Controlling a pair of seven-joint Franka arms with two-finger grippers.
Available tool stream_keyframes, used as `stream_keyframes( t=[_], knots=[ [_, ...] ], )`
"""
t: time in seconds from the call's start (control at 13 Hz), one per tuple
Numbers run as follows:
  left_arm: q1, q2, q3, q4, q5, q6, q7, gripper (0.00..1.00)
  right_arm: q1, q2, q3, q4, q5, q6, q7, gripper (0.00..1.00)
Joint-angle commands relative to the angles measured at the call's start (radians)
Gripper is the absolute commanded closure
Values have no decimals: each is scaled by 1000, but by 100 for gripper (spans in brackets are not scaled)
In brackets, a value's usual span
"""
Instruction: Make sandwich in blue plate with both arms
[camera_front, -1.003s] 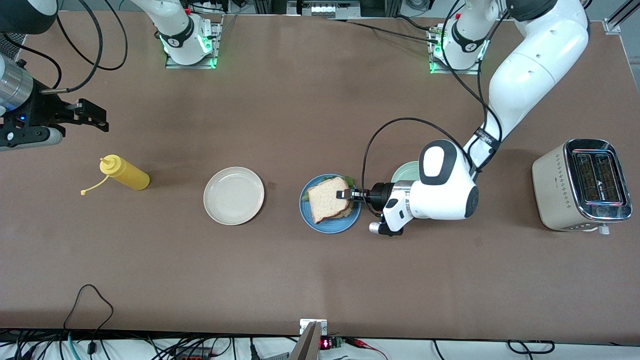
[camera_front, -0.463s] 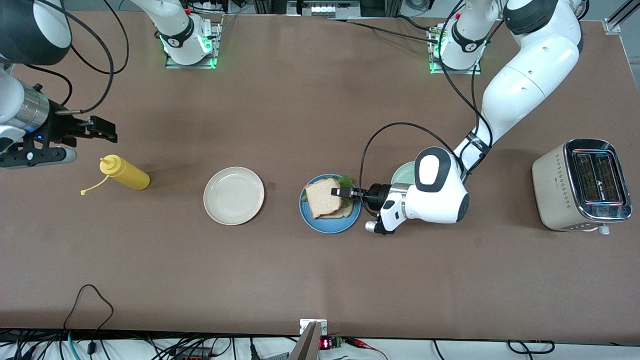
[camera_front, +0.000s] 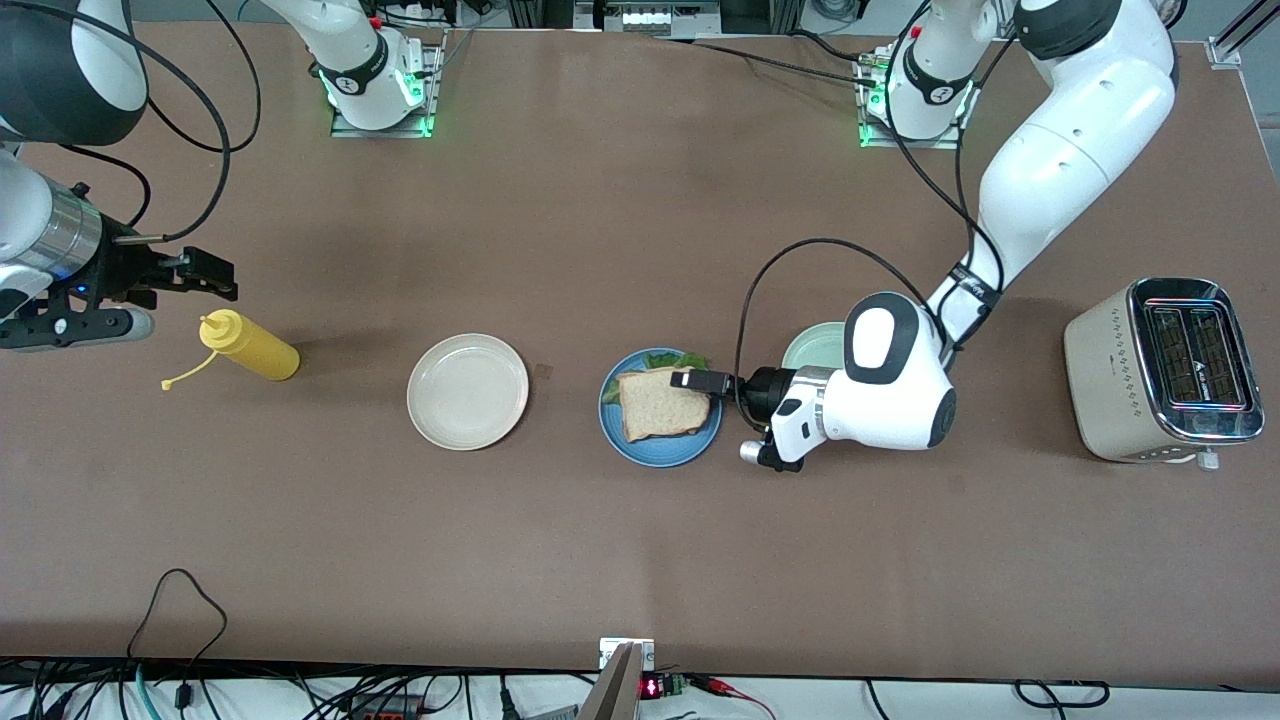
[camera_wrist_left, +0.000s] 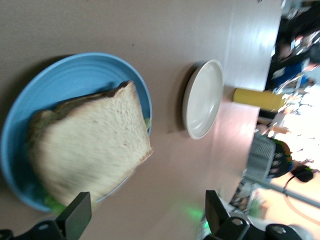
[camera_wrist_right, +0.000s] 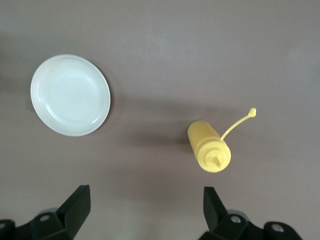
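Sandwich (camera_front: 664, 402) rests on blue plate (camera_front: 640, 450); open left end effector (camera_front: 690, 381) may snag, probably shifting top slice; right end effector (camera_front: 205, 273) open, waits.

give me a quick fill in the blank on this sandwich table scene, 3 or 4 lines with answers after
1. The sandwich lies on the ____ plate.
2. The yellow bottle stands upright, beside the ____ plate.
3. The left claw is over the sandwich with its fingers ____.
4. At the left arm's end of the table stands a ____.

Missing words: blue; cream-white; open; toaster
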Motion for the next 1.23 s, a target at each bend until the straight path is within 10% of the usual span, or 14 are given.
stream_keyframes(
  t=[0.0,0.93,1.16],
  knots=[
    [20,-83,22,-16,104,-109,4,0,-4,3,-8,42,24,-10,29,0],
    [122,-481,14,79,664,-800,-131,0,-27,-7,-10,36,24,-52,40,0],
    [72,-632,146,61,641,-786,-129,0,-27,-13,-10,33,24,-52,40,0]
  ],
)
